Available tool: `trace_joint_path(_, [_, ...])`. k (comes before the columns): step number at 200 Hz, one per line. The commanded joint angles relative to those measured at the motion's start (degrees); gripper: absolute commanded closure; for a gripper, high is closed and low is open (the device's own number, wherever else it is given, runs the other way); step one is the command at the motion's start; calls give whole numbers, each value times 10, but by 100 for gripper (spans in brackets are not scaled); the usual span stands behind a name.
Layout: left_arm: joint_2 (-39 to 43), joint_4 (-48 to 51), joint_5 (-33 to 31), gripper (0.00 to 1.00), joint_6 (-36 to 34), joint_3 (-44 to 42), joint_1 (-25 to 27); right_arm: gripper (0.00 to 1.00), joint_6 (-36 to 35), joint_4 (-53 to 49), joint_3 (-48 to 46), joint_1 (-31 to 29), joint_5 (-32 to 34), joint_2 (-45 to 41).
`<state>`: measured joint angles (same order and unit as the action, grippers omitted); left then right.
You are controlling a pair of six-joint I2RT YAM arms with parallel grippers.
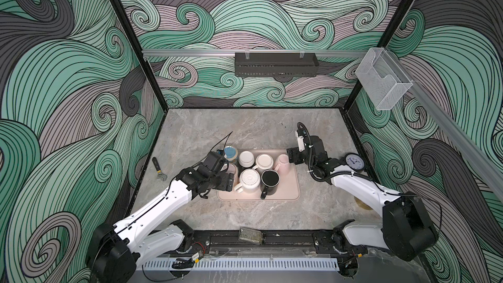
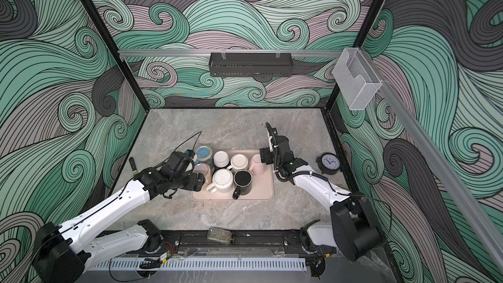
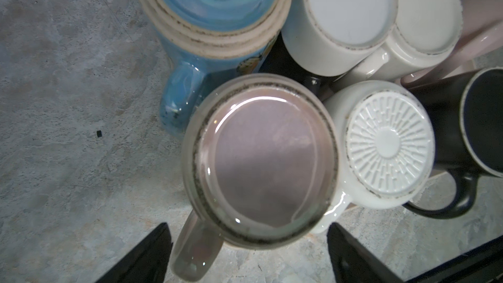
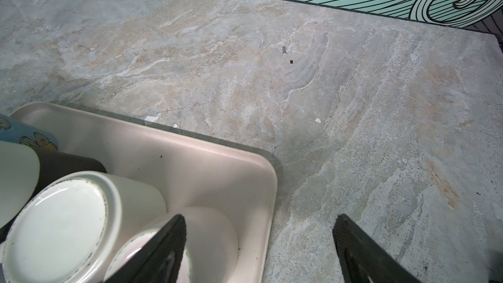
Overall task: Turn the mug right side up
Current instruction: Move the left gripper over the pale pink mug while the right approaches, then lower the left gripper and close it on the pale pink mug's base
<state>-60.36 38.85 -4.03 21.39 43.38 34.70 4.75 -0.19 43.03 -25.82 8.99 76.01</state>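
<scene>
Left gripper point(image 3: 246, 230) hangs open over the upside-down mug point(image 3: 261, 164), black ridged jaws spread wide with the handle between them. That mug is round, glossy and pinkish-grey, with a gritty unglazed foot ring facing up. It stands at the left edge of the smooth beige tray point(image 1: 288, 189), crowded by a blue mug point(image 3: 215, 1) and a white mug point(image 3: 389, 142) with a ribbed base. Right gripper point(image 4: 260, 217) hangs open over the tray's far right corner.
</scene>
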Motion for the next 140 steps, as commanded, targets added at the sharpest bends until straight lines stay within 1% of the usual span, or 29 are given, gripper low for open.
trace_joint_path(1, [-15,17,-2,12,5,19,3,15,-2,11,-4,-4,10,0])
trace_joint_path(42, [-6,29,4,21,23,13,5,17,-1,12,-5,-6,10,-5])
trace_joint_path(63, [2,23,6,26,29,5,5,23,8,20,-6,-5,13,-2])
trace_joint_path(75, [1,20,6,30,31,2,7,23,12,23,-6,-6,15,1])
trace_joint_path(81, [0,17,7,36,32,1,8,24,14,25,-6,-6,15,2])
trace_joint_path(92, [-3,16,6,64,34,-1,9,25,15,25,-5,-5,15,4])
trace_joint_path(95, [-4,16,5,69,36,-1,10,25,15,26,-5,-5,15,4])
trace_joint_path(98, [-5,17,3,72,39,-2,10,25,15,25,-4,-5,15,4])
trace_joint_path(104, [-6,16,0,72,40,-4,11,25,16,26,-4,-5,14,4])
trace_joint_path(111, [-8,15,-3,70,41,-7,12,25,16,26,-4,-6,13,3])
trace_joint_path(140, [-10,16,-21,55,49,-12,13,25,16,27,-4,-5,11,0])
